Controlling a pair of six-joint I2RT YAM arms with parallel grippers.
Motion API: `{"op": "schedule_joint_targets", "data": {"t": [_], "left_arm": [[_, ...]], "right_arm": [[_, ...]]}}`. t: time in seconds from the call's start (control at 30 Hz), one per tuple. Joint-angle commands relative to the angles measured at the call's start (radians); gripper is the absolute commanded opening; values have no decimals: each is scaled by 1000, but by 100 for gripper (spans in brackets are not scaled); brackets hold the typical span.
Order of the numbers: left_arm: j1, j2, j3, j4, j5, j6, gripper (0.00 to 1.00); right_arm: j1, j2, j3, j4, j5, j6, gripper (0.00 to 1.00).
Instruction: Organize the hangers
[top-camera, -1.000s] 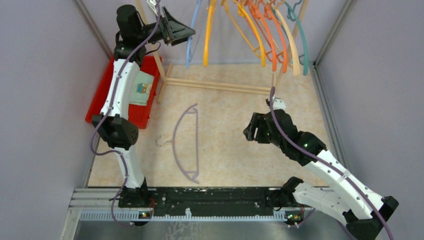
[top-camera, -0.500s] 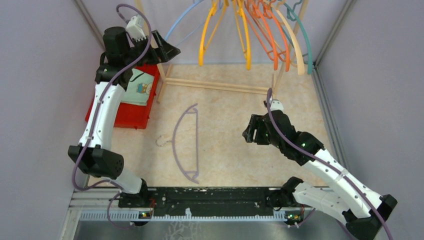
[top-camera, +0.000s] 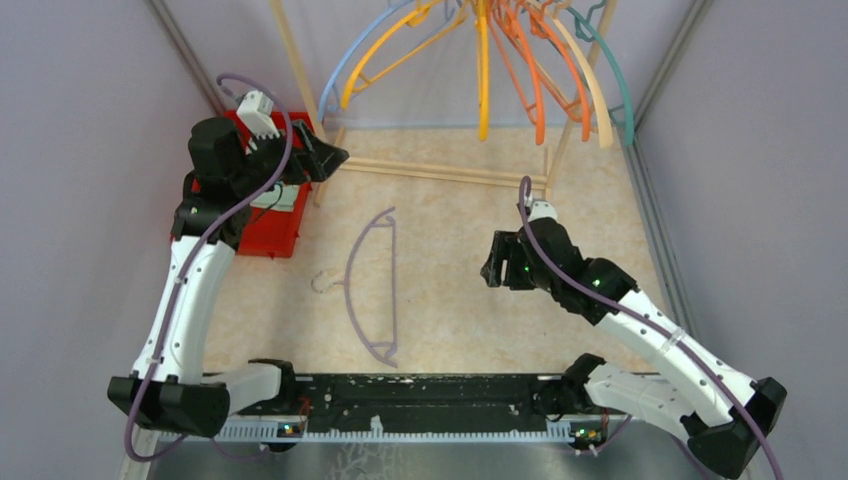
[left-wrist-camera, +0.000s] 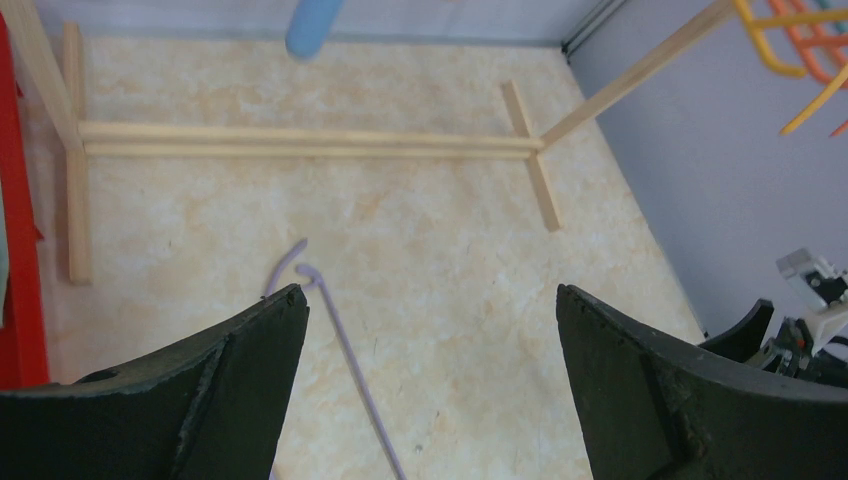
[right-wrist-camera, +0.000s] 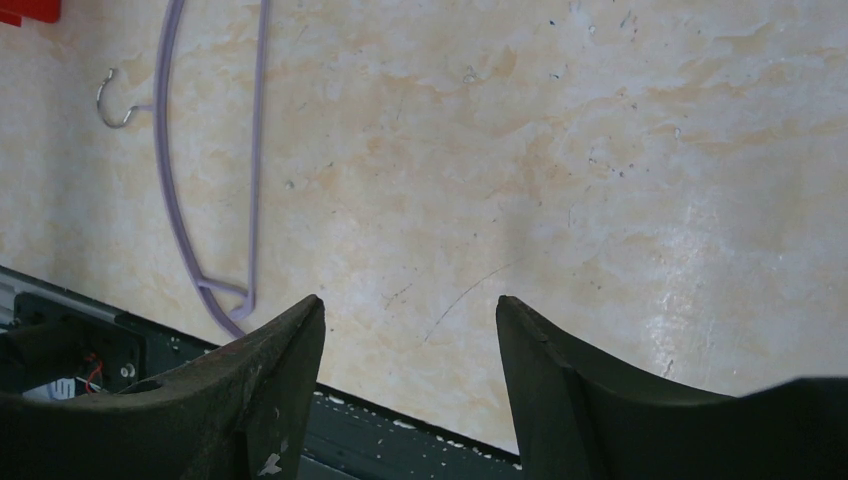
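Probably light, thin and a little springy, the lavender hanger lies flat near the middle of the worktop, best pinched at its straight bar, while the left gripper and the right gripper both hover with jaws wide apart, holding nothing.

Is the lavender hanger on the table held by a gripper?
No, the lavender hanger lies flat on the table, apart from the left gripper and the right gripper.

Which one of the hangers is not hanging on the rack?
The lavender hanger: it alone lies flat on the table, while the other hangers hang from the wooden rack.
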Motion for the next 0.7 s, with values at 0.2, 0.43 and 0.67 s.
{"op": "schedule_joint_targets", "data": {"t": [0.2, 0.43, 0.67], "left_arm": [[-2, -188, -355, -51, 16, -139, 85], [-63, -374, -642, -135, -119, -287, 69], [-160, -491, -782, -203, -235, -377, 69]], "right_arm": [[-14, 119, 74, 74, -87, -66, 63], [-1, 221, 122, 111, -147, -71, 60], [128, 390, 177, 171, -192, -86, 59]]}}
